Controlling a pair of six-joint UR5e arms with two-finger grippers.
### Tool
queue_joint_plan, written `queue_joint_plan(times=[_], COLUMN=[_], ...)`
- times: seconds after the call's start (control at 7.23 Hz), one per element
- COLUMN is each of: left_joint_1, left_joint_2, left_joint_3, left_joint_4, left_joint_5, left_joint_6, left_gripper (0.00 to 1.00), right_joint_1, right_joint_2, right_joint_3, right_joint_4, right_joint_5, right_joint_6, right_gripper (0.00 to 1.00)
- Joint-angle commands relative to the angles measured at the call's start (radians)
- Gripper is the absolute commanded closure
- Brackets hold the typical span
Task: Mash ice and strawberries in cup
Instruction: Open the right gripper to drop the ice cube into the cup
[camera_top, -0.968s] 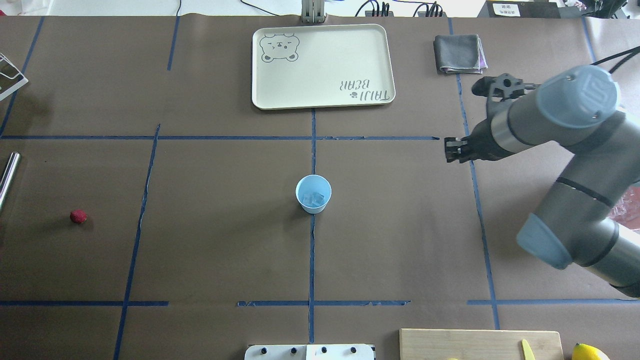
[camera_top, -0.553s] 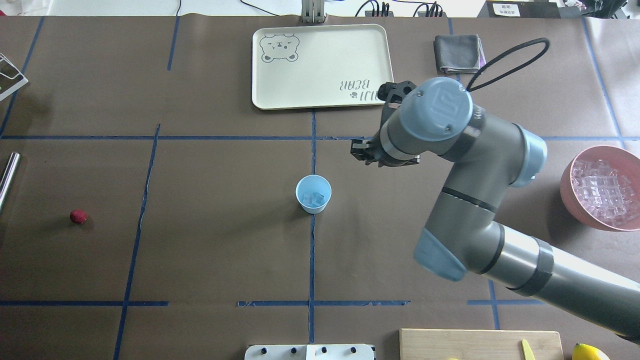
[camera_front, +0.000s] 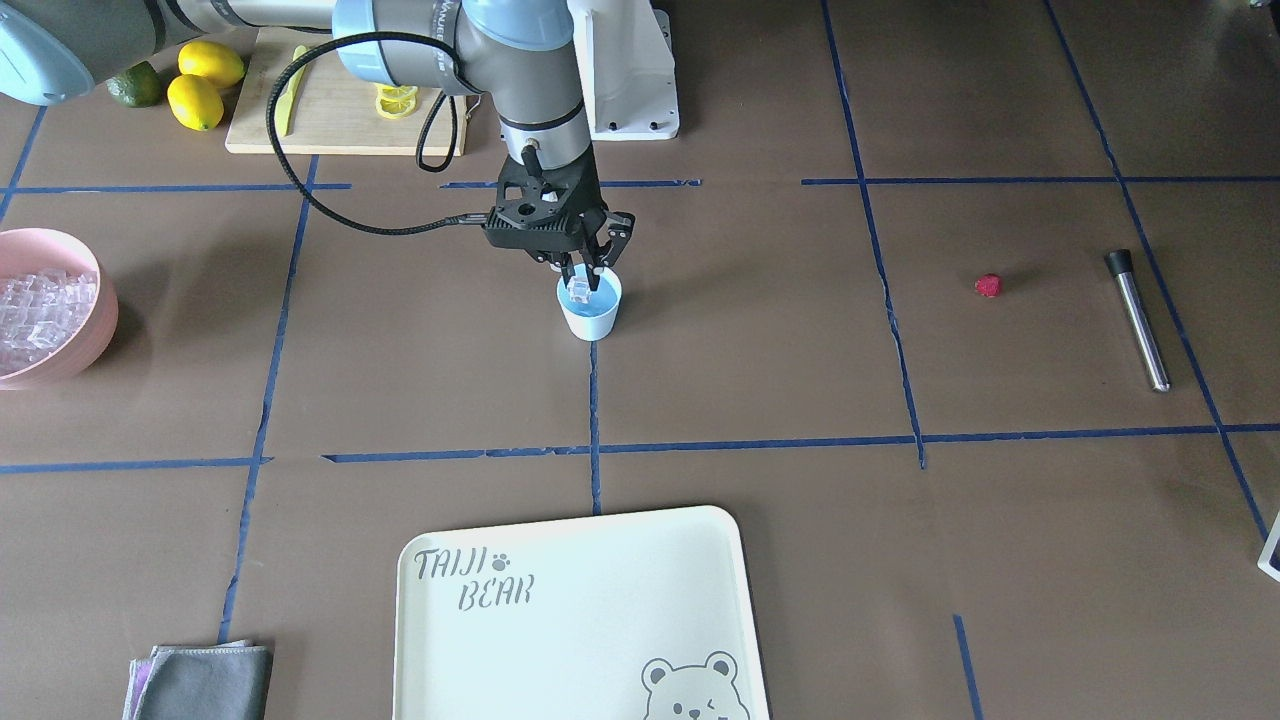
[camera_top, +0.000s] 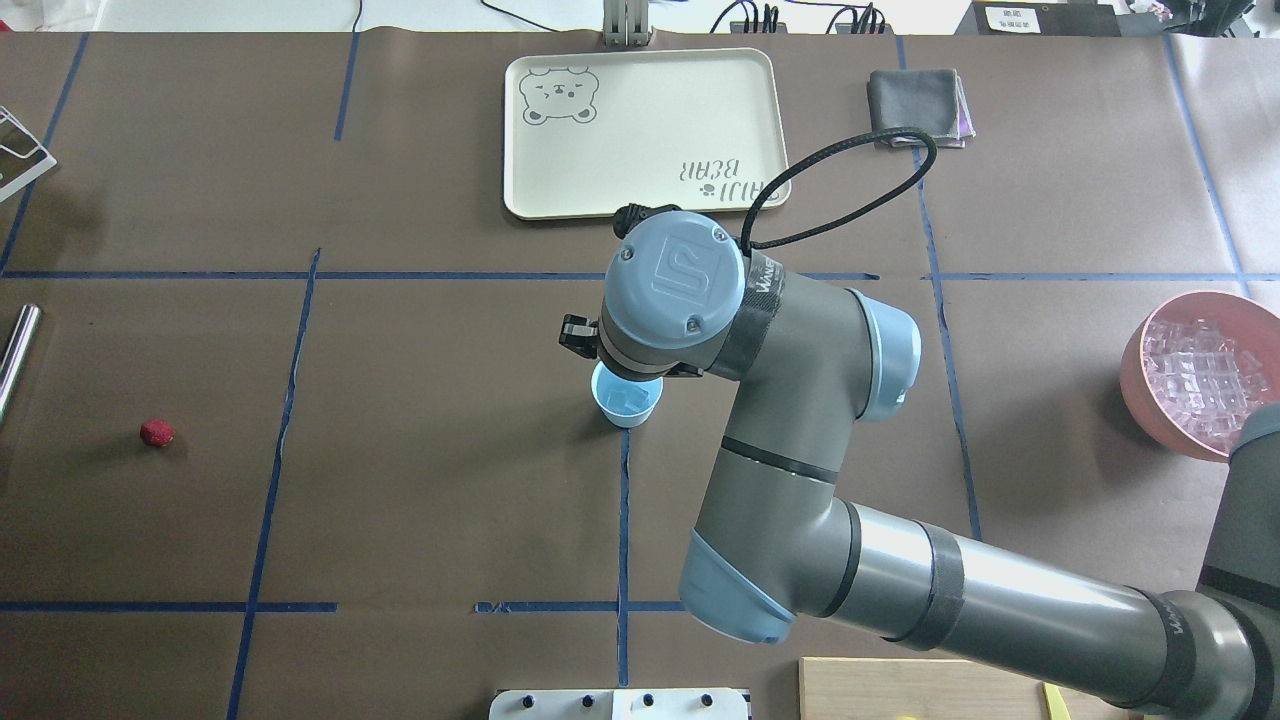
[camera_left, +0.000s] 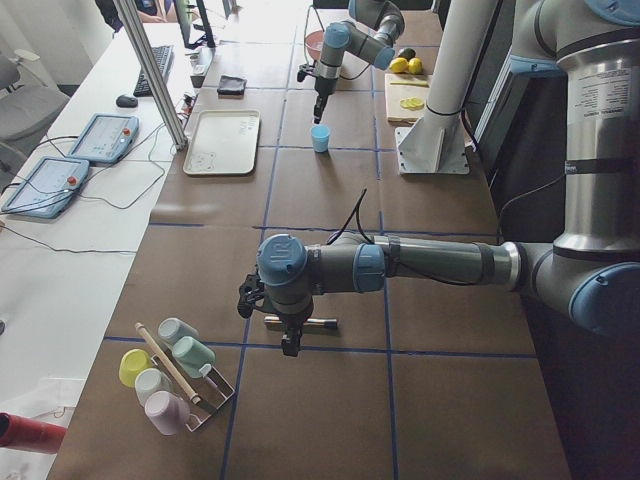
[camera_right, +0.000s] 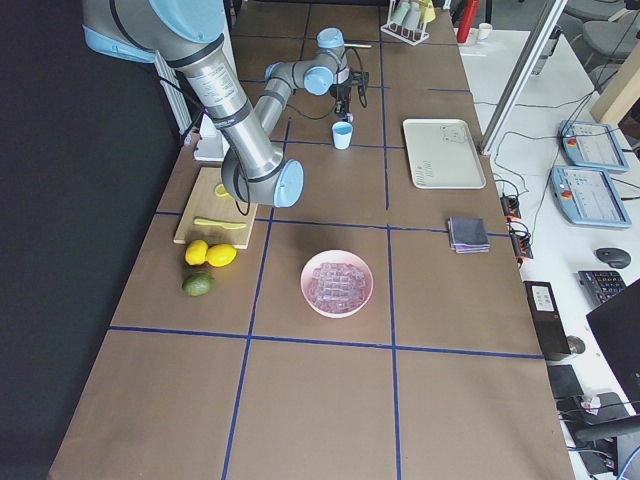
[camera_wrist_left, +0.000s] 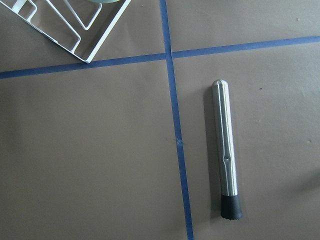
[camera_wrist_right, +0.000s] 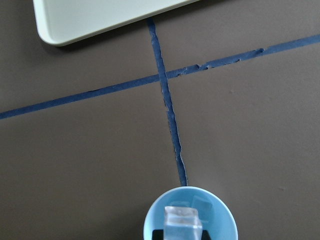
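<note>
The light blue cup (camera_front: 592, 318) stands at the table's middle, also in the overhead view (camera_top: 625, 405) and the right wrist view (camera_wrist_right: 150, 222). My right gripper (camera_front: 582, 284) hangs straight over it, shut on a clear ice cube (camera_wrist_right: 182, 222) held just above the rim. More ice (camera_wrist_right: 202, 202) lies inside the cup. The red strawberry (camera_top: 156, 432) lies alone far to the left (camera_front: 988, 285). My left gripper (camera_left: 290, 345) shows only in the exterior left view, above a steel muddler (camera_wrist_left: 226, 150); I cannot tell whether it is open or shut.
A pink bowl (camera_top: 1135, 375) of ice cubes sits at the right edge. A cream tray (camera_top: 650, 110) and a grey cloth (camera_top: 918, 105) lie at the far side. A cutting board (camera_front: 340, 125) with lemons (camera_front: 205, 85) is near the base. A cup rack (camera_left: 175, 375) stands at the left end.
My right arm has swung from the right side of the table leftward and now holds its gripper over the cup. The cup and strawberry have not moved.
</note>
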Motion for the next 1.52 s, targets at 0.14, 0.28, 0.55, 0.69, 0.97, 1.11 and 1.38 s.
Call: queue_joint_plan(times=[0.14, 0.28, 0.55, 0.69, 0.97, 1.11, 1.38], left_joint_1=[0.0, 0.0, 0.0, 0.0, 0.002, 0.0, 0.003], left_joint_2=[0.0, 0.0, 0.0, 0.0, 0.0, 0.0, -0.003], left_joint_3=[0.003, 0.003, 0.003, 0.003, -0.01, -0.016, -0.017], left_joint_4=[-0.001, -0.001, -0.001, -0.001, 0.006, 0.005, 0.0], left_joint_5=[0.001, 0.001, 0.001, 0.001, -0.001, 0.004, 0.049], left_joint_6=[0.0, 0.0, 0.0, 0.0, -0.001, -0.002, 0.0], left_gripper=[0.0, 0.0, 0.0, 0.0, 0.0, 0.0, 0.0], right_joint_1=[-0.034, -0.041, -0.041, -0.041, 0.041, 0.133, 0.333], right_joint_2=[-0.008, -0.014, -0.008, -0.01, -0.023, -0.068, -0.214], right_joint_3=[-0.009, -0.01, -0.013, -0.013, -0.004, 0.005, 0.06], right_joint_4=[-0.004, -0.004, -0.002, -0.002, -0.005, -0.005, -0.005], right_joint_5=[-0.035, -0.047, -0.048, -0.047, 0.054, 0.176, 0.354], right_joint_6=[0.0, -0.006, -0.015, -0.018, -0.151, -0.238, -0.561], right_gripper=[0.78, 0.02, 0.01, 0.01, 0.01, 0.01, 0.01])
